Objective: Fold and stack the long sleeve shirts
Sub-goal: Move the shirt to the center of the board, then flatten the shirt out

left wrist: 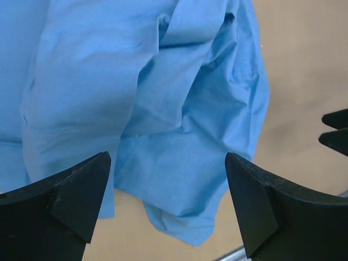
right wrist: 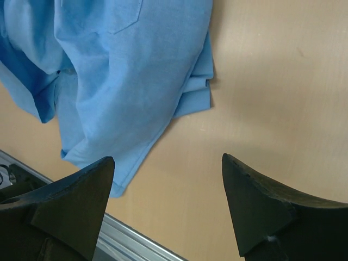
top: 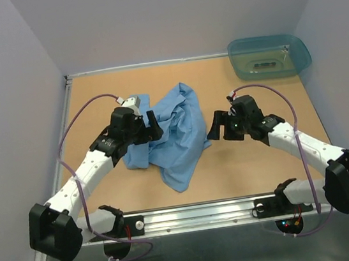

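One light blue, thin cotton long sleeve shirt (top: 172, 137) lies crumpled in a loose heap near the middle of the tan board table (top: 262, 164), between the two arms. It is unfolded, with cloth bunched in ridges across its upper part and a narrower end trailing toward the near edge.

The left gripper (top: 153, 125) sits at the shirt's left side, above the cloth. Its two black fingers stand wide apart with nothing between them, and its wrist camera looks at a slant onto wrinkled blue fabric.

The right gripper (top: 214, 126) sits just to the right of the shirt, apart from it. Its jaws are also spread wide and hold nothing. In its wrist view the space between the fingers shows mostly bare table, with the shirt's edge and a sewn chest pocket (right wrist: 125, 16) to the left.

A translucent teal plastic tub (top: 269, 57) stands at the far right corner, well apart from the shirt.
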### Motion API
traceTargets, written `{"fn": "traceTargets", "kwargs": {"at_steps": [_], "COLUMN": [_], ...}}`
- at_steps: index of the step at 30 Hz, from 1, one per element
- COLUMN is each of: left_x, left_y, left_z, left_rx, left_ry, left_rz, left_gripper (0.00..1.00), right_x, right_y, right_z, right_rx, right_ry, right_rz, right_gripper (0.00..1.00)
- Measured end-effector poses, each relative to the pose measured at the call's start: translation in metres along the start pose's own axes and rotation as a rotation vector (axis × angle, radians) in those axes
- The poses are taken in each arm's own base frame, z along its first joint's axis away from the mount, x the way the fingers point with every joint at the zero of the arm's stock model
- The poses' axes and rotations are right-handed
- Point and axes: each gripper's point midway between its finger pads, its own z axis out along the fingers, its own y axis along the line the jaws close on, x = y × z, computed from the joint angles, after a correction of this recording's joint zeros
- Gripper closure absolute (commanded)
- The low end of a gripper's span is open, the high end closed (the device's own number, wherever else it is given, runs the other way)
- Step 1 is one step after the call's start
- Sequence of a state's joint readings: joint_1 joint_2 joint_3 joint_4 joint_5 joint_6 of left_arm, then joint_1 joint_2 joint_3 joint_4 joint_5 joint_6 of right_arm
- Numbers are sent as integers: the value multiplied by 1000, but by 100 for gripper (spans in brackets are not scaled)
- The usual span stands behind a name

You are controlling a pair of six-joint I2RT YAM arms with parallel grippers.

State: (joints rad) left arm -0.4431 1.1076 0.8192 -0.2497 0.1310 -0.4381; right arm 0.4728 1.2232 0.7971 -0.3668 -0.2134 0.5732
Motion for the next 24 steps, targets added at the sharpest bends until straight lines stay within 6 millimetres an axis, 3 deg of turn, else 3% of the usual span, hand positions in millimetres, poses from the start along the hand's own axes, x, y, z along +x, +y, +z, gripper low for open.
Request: {"fn": "traceTargets", "kwargs": {"at_steps": [6, 10, 15, 19, 22, 24], "left_x": [-50, -71, -63, -48, -44, -44], "left_y": [1, 9, 20, 27, 29, 29], "left_z": [21, 43, 79, 89, 93, 95], "left_rx": [-112, -185, -220, -218, -221, -223], "left_ry": [-101, -104, -12, 54, 74, 84], "left_rz": [178, 286, 392, 458, 485, 492], "left_gripper": [1, 1, 3, 8, 15, 25], "right_x": [2, 6, -11, -18, -16, -15], "right_y": [-5, -12, -3, 1, -1, -1], "right_z": [28, 46, 57, 64, 69, 73], "right_rx": [7, 40, 22, 10, 9, 4], "right_ry": [34, 75, 49, 34, 43, 47], "right_rz": [36, 73, 76, 76, 80, 83], "right_gripper": [17, 17, 17, 17, 18, 18]}}
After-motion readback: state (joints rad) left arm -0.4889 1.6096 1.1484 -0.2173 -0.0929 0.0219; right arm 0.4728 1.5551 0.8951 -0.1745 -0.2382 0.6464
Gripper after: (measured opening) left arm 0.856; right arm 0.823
